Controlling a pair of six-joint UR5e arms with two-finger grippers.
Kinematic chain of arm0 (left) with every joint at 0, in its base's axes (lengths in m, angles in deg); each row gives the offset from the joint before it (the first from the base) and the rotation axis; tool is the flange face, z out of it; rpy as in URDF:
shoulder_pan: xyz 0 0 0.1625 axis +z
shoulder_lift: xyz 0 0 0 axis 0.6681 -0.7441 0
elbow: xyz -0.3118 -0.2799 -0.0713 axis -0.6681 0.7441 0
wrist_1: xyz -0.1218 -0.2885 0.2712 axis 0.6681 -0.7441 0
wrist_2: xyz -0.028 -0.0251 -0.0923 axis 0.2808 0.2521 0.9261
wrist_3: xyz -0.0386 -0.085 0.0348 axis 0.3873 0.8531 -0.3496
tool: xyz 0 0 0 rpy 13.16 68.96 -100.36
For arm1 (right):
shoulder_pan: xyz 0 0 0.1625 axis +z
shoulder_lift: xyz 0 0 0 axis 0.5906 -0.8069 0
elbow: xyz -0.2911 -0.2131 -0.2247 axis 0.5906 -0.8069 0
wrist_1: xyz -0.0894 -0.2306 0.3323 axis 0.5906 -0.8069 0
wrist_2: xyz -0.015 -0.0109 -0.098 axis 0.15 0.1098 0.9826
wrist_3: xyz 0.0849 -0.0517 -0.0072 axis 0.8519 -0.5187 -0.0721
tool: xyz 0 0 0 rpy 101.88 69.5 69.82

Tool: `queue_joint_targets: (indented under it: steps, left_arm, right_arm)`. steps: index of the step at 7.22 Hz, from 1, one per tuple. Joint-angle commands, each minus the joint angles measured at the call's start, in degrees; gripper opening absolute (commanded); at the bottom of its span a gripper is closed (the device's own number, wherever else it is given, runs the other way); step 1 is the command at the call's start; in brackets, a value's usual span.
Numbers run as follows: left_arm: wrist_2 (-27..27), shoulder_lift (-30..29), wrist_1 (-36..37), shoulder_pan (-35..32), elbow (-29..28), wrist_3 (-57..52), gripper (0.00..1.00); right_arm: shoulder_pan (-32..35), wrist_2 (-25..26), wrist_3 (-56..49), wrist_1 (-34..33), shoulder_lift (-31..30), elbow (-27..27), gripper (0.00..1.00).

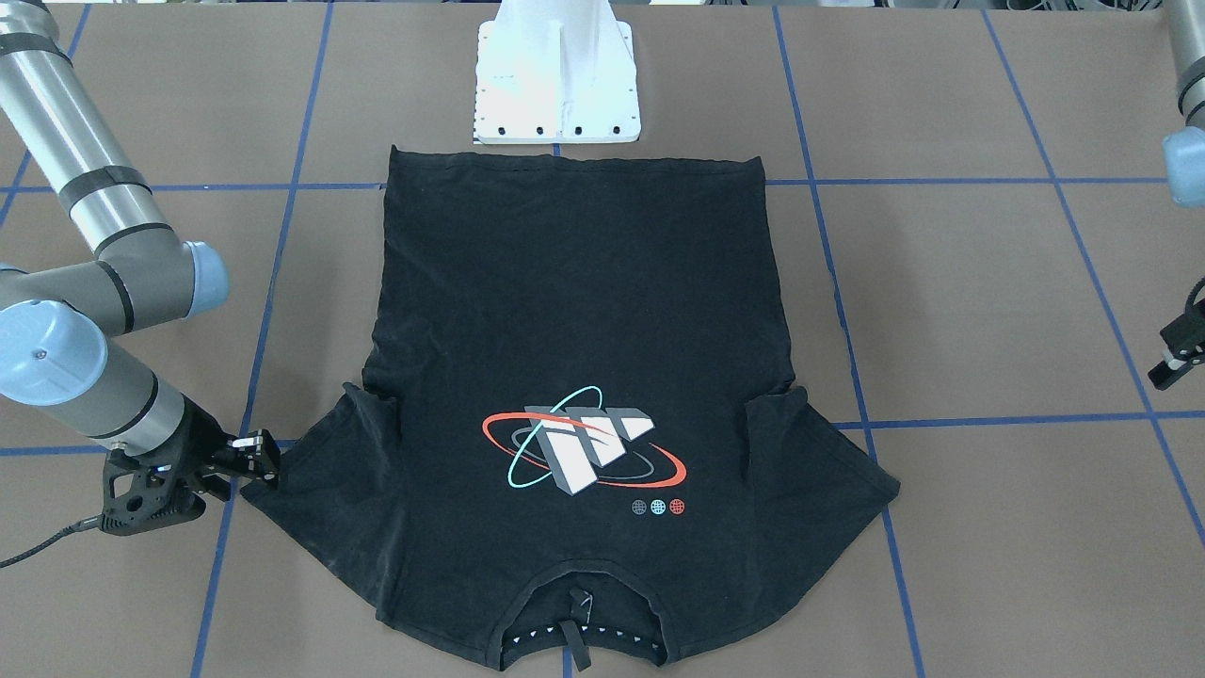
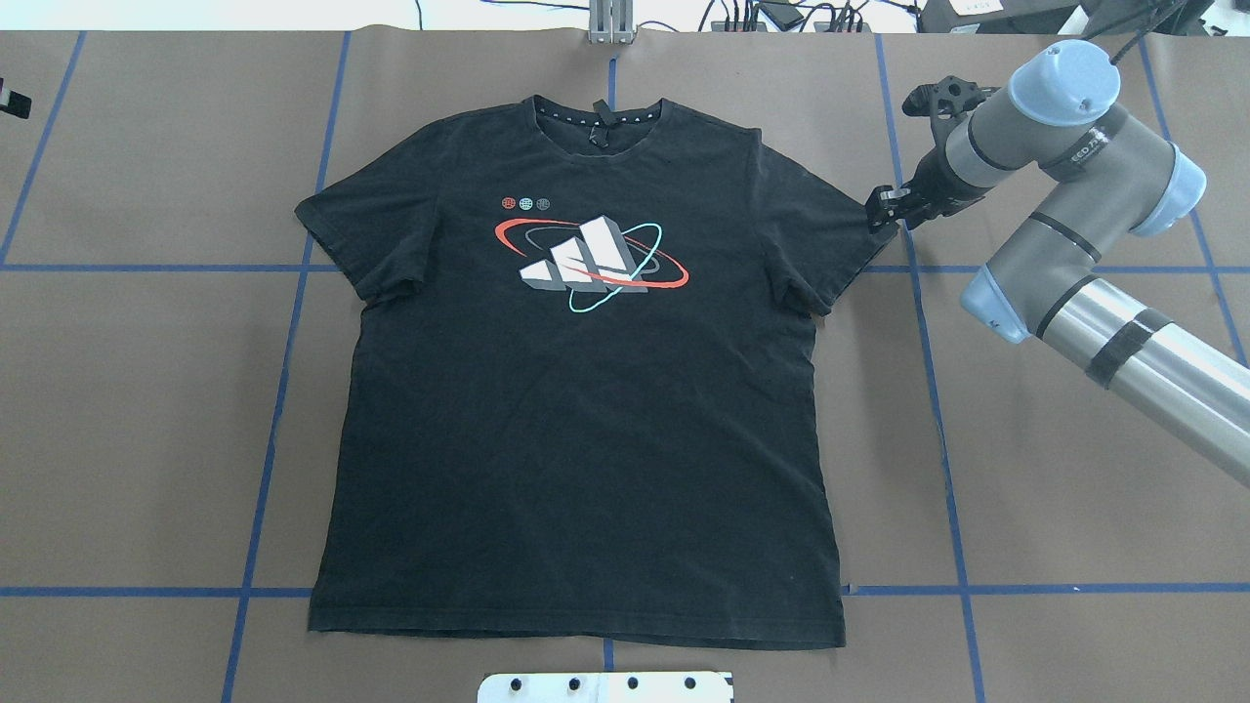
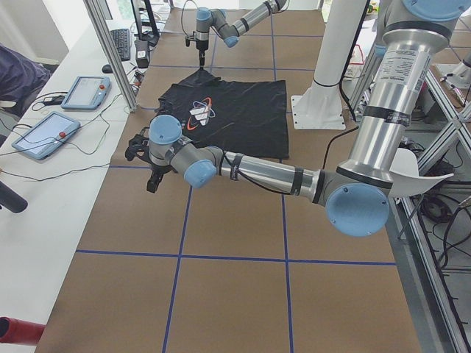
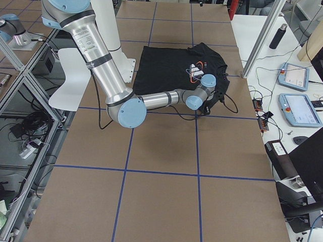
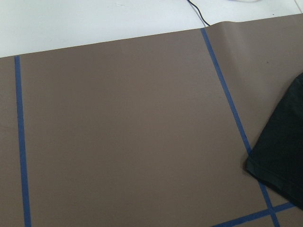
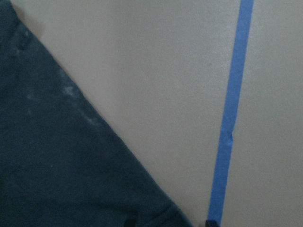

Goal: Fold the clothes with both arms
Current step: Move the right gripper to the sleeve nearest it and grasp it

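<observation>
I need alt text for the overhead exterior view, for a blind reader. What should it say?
A black T-shirt lies flat, logo up, on a brown table marked with blue tape lines, collar away from the robot. The right arm reaches in from the right, its hand at the tip of one sleeve.

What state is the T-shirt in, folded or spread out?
Spread flat: the T-shirt lies logo up, both sleeves out, collar and hem uncovered, nothing doubled over.
</observation>
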Motion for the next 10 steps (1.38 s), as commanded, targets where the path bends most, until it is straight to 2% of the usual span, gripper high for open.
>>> queue_joint_targets:
  steps: [1, 5, 6, 7, 8, 9, 10]
  left_arm:
    - [0.1, -0.1, 0.0, 0.0, 0.0, 0.0, 1.0]
    - [0.1, -0.1, 0.0, 0.0, 0.0, 0.0, 1.0]
    - [0.1, -0.1, 0.0, 0.0, 0.0, 0.1, 1.0]
    - [0.1, -0.1, 0.0, 0.0, 0.0, 0.1, 1.0]
    - [0.1, -0.1, 0.0, 0.0, 0.0, 0.1, 1.0]
    - [0.0, -0.1, 0.0, 0.0, 0.0, 0.1, 1.0]
    - [0.0, -0.1, 0.0, 0.0, 0.0, 0.1, 1.0]
  right_arm:
    - [-0.2, 0.0, 0.0, 0.0, 0.1, -0.7, 0.57]
    - [-0.2, 0.0, 0.0, 0.0, 0.1, -0.8, 0.49]
    - [-0.2, 0.0, 0.1, 0.0, 0.1, -0.8, 0.42]
    - [-0.2, -0.1, 0.1, 0.0, 0.1, -0.8, 0.27]
    - [-0.2, -0.1, 0.1, 0.0, 0.1, -0.7, 0.04]
    - [-0.2, 0.0, 0.2, 0.1, 0.2, -0.6, 0.0]
    - [-0.2, -0.1, 0.2, 0.1, 0.2, -0.6, 0.0]
